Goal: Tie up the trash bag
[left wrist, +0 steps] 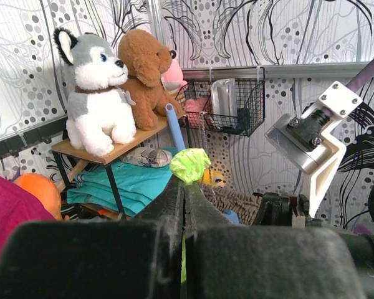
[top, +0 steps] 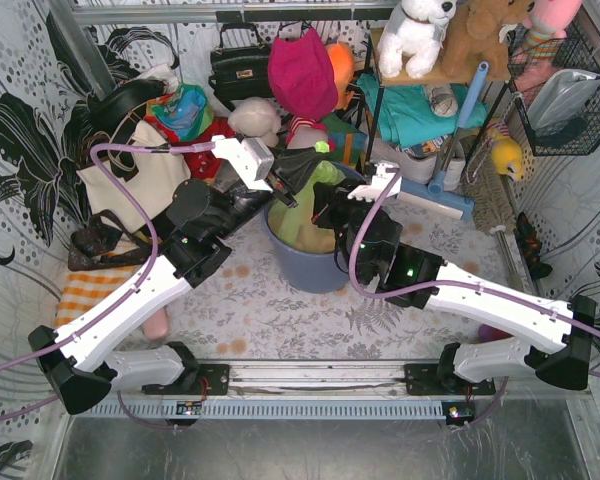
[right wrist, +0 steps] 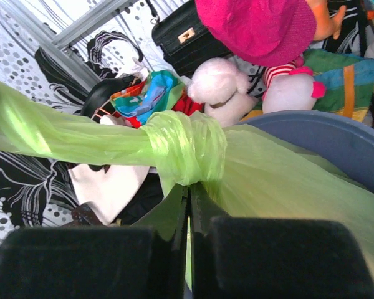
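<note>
- Jaws of the left gripper (left wrist: 184,190) were pressed together on a strip of the trash bag (top: 302,228), and a green tuft (left wrist: 190,164) stuck out past the tips.
- The bag sat in the blue-grey bin (top: 308,272) mid-table, its lower part hidden by the bin wall.
- The right gripper (right wrist: 188,190) was clamped on film just under the knot (right wrist: 187,146); the pinch point was partly hidden.

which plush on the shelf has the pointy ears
The grey-and-white husky, leftmost in the left wrist view. The brown dog beside it has floppy ears; the pink toy behind is mostly hidden.
</note>
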You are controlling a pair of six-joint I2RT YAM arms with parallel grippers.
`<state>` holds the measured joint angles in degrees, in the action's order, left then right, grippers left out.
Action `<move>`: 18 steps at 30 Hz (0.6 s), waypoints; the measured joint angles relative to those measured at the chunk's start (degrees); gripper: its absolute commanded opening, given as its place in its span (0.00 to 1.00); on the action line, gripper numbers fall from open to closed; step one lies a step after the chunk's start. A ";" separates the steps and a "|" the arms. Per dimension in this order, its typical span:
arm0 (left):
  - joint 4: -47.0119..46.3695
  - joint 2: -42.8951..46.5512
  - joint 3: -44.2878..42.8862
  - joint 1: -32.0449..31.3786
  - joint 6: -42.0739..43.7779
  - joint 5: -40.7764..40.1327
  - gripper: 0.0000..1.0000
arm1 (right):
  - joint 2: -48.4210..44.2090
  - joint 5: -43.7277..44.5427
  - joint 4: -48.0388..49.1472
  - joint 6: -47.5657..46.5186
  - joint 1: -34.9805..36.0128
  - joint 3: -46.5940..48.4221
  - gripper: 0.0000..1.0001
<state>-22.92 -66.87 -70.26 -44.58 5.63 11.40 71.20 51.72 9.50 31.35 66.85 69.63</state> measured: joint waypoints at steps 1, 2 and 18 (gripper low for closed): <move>0.13 0.02 0.00 0.00 0.00 0.00 0.00 | 0.00 0.48 0.07 -0.24 0.00 -0.15 0.00; 0.24 0.04 0.00 0.00 0.00 0.02 0.00 | 0.00 1.05 0.24 -0.61 0.00 -0.31 0.00; 0.68 0.72 0.00 0.00 -0.46 2.14 0.00 | 0.11 6.23 11.37 -5.42 0.00 -5.07 0.00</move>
<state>-22.24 -66.15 -70.26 -44.58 5.17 13.54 71.31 57.95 20.86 25.93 66.85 64.55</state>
